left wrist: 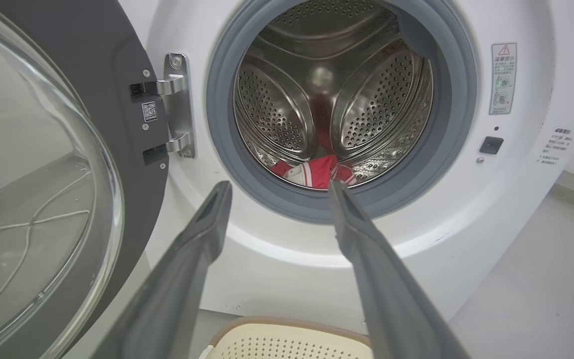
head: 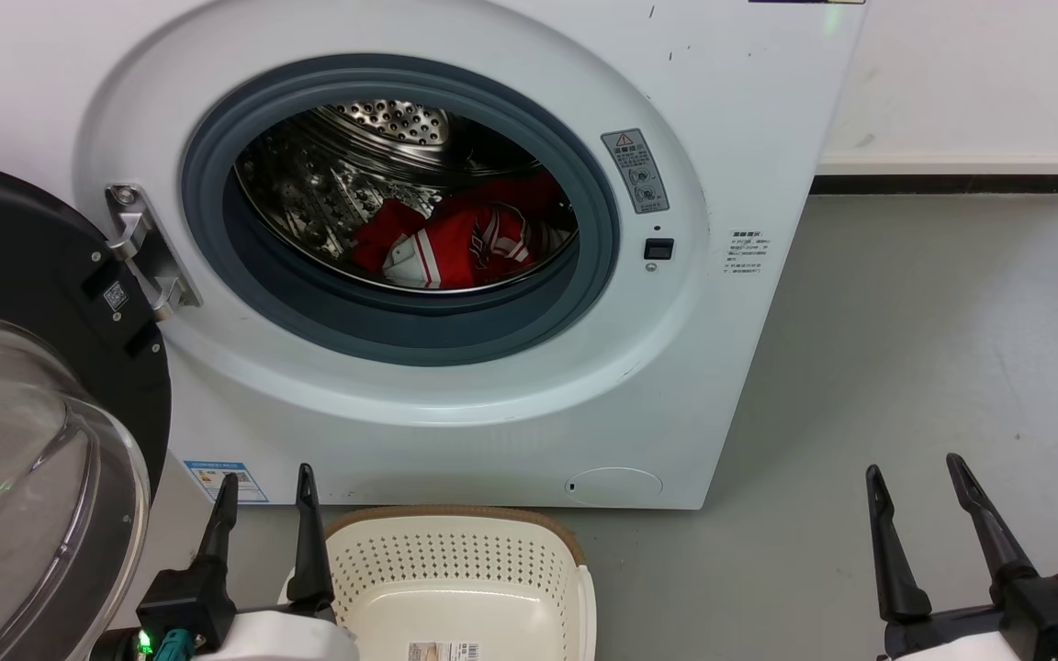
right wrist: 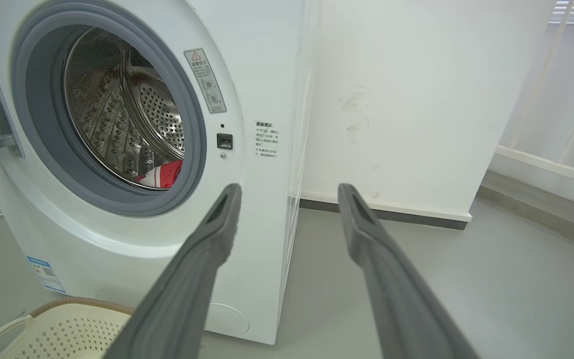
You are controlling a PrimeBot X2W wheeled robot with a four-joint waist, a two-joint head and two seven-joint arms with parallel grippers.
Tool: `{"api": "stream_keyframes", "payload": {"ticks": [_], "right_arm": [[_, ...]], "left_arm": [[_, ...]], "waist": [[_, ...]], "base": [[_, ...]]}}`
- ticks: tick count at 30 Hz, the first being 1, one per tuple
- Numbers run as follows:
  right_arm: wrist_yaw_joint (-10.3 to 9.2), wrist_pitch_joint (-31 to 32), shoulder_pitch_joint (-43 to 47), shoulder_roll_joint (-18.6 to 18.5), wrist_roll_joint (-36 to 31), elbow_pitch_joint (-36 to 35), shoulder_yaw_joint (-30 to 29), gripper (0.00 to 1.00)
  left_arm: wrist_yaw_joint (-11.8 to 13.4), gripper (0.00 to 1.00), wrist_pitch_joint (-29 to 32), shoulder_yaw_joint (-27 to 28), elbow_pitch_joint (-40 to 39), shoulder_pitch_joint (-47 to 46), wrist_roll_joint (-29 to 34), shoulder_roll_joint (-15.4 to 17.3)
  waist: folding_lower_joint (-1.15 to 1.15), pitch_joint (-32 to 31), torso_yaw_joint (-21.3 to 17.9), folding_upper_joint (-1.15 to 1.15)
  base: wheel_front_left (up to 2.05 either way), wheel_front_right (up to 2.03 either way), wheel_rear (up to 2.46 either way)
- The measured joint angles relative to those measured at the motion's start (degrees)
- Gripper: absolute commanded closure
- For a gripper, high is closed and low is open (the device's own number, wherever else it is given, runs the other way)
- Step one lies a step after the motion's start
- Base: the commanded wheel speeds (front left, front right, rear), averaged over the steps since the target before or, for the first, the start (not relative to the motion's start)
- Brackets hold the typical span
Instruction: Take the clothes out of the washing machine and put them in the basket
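- Right, both arms sit low in front of the washing machine [head: 511, 441], and its door [head: 42, 266] hangs wide open on the robot's left, glass bowl facing out.
- Left gripper [head: 267, 474] at the lower left of the head view: fingers pointing up, clearly parted, gripping nothing, just beside the basket's left corner.
- Right gripper [head: 915, 464] at the lower right, over bare grey floor [head: 906, 349]: jaws spread about as wide, and they're empty too.
- The clothes [head: 465, 243] lie low in the steel drum [head: 382, 119], a red heap with white striped trim, toward the right of the opening, behind the grey rubber ring [head: 400, 335].
- Left wrist view: the red bundle peeks over the ring's lower lip, framed between the two fingers, closest to the right-hand tip. It's well apart from them, back inside the drum, no contact.
- Right wrist view: a scrap of red shows off to the left of both fingers, which point past the machine's right edge toward the white wall [right wrist: 391, 99].
- The basket [head: 455, 551] stands on the floor close up to the machine's foot, below the opening, between the grippers and nearer the left one, its cream bottom showing a label.
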Motion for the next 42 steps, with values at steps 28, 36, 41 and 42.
{"api": "stream_keyframes", "payload": {"ticks": [28,36,41,42], "right_arm": [[-0.01,0.0,-2.1,0.0,1.0,-0.2,0.4,0.00],[0.00,0.0,-7.6,0.0,2.0,-1.0,1.4,0.00],[0.00,0.0,-12.4,-0.1,3.2,-2.0,1.8,0.00],[0.00,0.0,-13.3,-0.1,3.5,-2.2,1.9,0.00]], "left_arm": [[-3.1,0.00,-0.1,0.2,12.4,-12.1,2.1,0.1],[-5.2,0.00,-0.1,1.9,25.9,-30.6,4.0,3.4],[-6.6,0.00,-0.1,1.4,34.1,-43.8,5.2,6.3],[-6.9,0.00,-0.1,1.3,36.0,-46.5,5.2,7.0]], "waist": [[0.00,4.5,-1.8,0.00],[0.00,11.4,-4.0,0.00],[0.01,17.4,-5.8,0.00],[0.01,18.7,-6.2,0.00]], "base": [[0.00,0.00,0.00],[0.00,0.00,0.00],[0.00,0.00,0.00],[0.00,0.00,0.00]]}}
